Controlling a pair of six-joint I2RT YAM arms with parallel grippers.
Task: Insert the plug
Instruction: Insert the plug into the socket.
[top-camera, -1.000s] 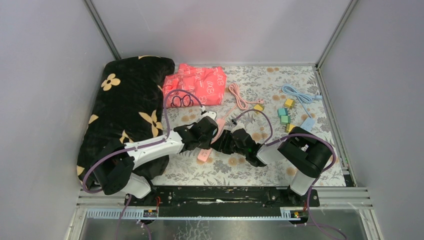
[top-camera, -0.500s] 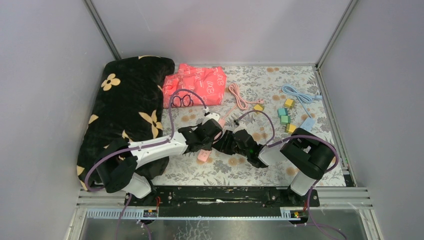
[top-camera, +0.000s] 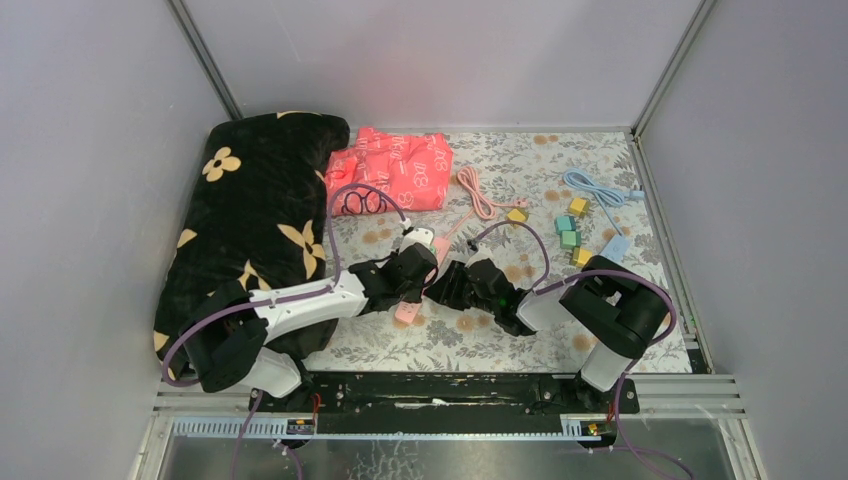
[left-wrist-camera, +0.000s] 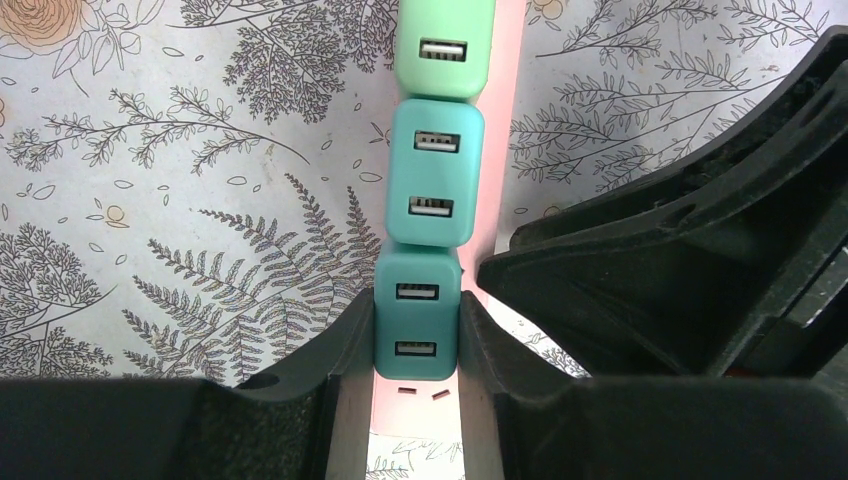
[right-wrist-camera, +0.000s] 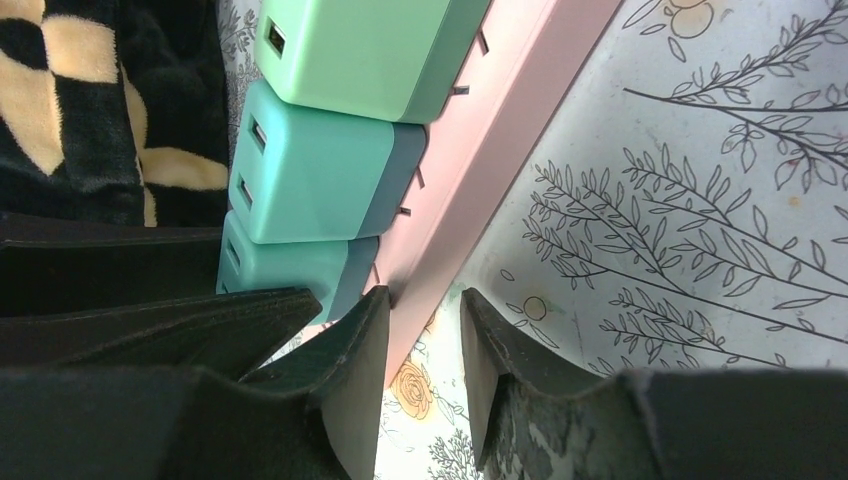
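Left wrist: left gripper pinches boxy teal plug on smooth pink strip; right gripper, cannot tell.

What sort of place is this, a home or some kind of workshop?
Probably a lab test cell, not a home: plain grey walls box in a small table, a left arm and a right arm are bolted at its near edge, and props like blocks and cables lie on it.

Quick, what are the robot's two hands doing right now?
Left gripper: closed, holding the nearest teal charger.
Right gripper: jaws around the pink power strip end; gripping it or not, cannot tell.
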